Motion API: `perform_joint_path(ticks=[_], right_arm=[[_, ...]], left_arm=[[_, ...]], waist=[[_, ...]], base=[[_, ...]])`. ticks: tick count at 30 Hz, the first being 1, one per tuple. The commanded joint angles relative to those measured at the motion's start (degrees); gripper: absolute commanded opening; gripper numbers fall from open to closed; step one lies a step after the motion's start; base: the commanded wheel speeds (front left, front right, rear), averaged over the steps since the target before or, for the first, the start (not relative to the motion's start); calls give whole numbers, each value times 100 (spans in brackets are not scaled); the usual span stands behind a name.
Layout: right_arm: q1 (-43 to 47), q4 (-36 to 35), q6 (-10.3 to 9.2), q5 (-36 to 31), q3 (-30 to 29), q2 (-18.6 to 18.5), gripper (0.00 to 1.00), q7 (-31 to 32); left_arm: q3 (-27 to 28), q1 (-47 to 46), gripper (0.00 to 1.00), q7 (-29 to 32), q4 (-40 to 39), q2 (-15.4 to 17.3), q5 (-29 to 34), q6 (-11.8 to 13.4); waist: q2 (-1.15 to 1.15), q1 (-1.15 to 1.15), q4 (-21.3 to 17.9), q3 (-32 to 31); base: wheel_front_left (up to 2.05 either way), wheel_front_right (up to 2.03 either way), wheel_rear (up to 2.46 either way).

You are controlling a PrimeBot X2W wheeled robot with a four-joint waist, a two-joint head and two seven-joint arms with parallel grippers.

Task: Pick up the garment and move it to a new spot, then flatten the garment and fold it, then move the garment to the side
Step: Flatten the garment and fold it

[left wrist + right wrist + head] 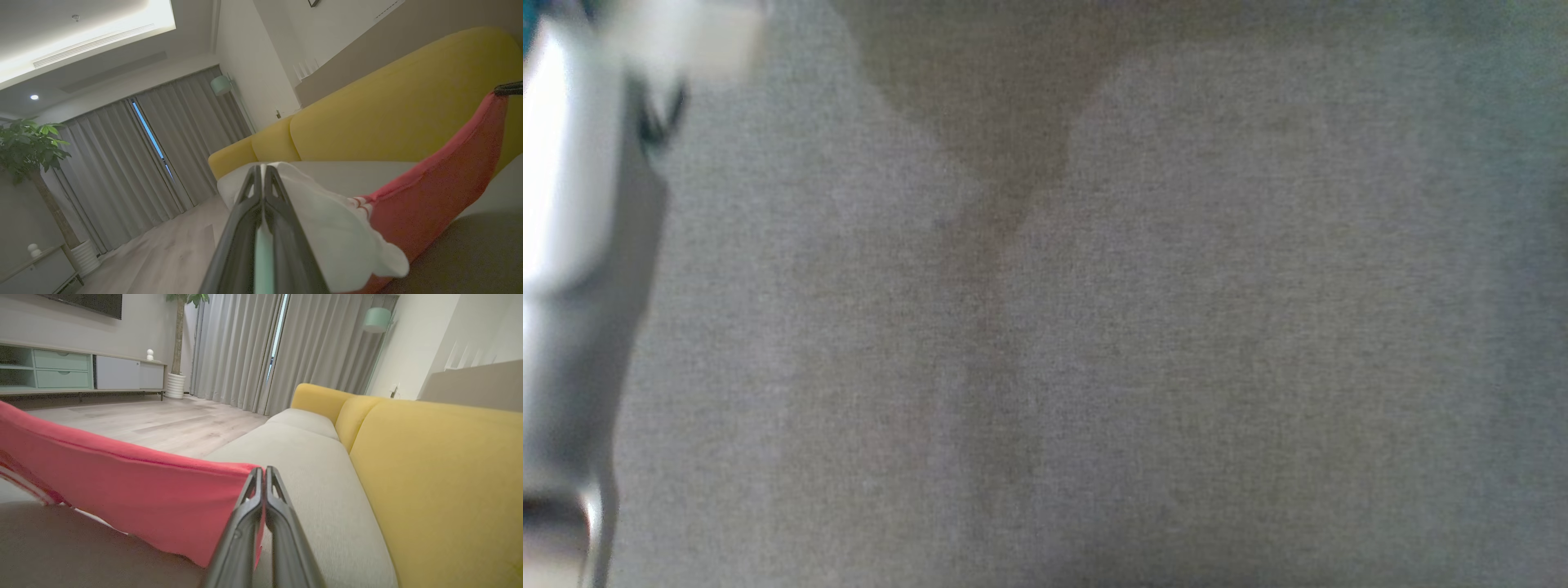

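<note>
The garment is red with a white part and thin stripes. It hangs stretched between my two grippers, just above the grey sofa seat. In the left wrist view my left gripper is shut on the white part, and the red cloth runs up to the right, to my right gripper's dark tip. In the right wrist view my right gripper is shut on the top hem of the red garment, which sags away to the left. The head view is a blur of grey seat fabric with a pale forearm at the left edge.
A yellow backrest runs along the seat. Beyond the sofa's front lies wood floor, with a low cabinet, a potted plant, grey curtains and a floor lamp further off.
</note>
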Motion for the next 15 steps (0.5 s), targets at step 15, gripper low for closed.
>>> perform_joint_path(ticks=[15], right_arm=[[3467, -1459, -5, 743, -95, -616, 0, -29]], left_arm=[[-184, 4270, 0, 308, -1786, 1098, -742, -155]], waist=[[0, 1, -140, -1393]], base=[[0, 0, 0]])
